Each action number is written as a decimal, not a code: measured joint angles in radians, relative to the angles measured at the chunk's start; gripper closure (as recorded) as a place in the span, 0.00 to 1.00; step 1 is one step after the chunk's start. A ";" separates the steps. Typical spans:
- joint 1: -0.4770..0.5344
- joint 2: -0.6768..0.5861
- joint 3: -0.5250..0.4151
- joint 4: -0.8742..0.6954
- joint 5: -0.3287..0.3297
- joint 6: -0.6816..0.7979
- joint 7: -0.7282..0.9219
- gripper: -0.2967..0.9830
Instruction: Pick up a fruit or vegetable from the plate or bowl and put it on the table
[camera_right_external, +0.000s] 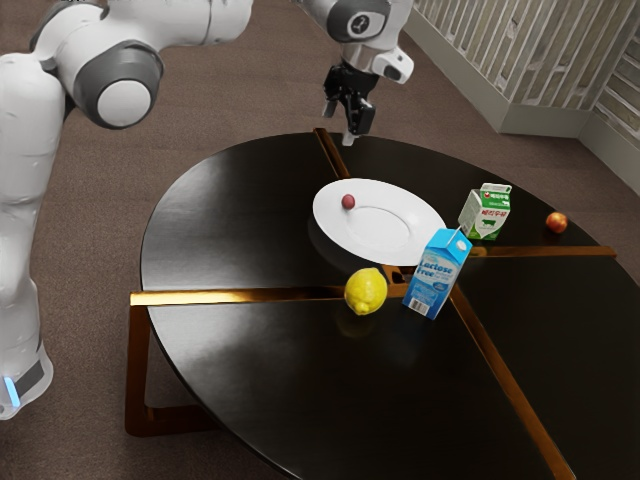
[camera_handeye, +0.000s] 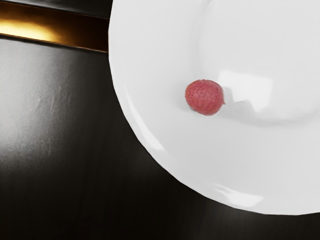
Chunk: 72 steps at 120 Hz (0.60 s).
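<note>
Operator: Status?
Technician: Hand (camera_right_external: 339, 123) open, empty. Fruit (camera_handeye: 204, 97) on plate (camera_right_external: 378, 247), outside its central well.
Operator: Handling?
Technician: Probably light, fairly firm, prone to roll. Grip gently across opposite sides, at mid-height.

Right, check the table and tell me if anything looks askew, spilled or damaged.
Nothing stands out as spilled or damaged. The small red fruit lies off-center on the plate, near its rim, but that hardly looks odd. The blue carton and green-and-white carton appear upright.
</note>
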 joint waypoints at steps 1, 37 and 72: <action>-0.001 0.002 0.000 -0.003 0.001 0.000 -0.001 0.23; -0.027 0.011 0.014 -0.146 0.065 0.124 -0.023 0.23; -0.021 0.068 0.017 -0.148 0.093 0.188 -0.045 0.23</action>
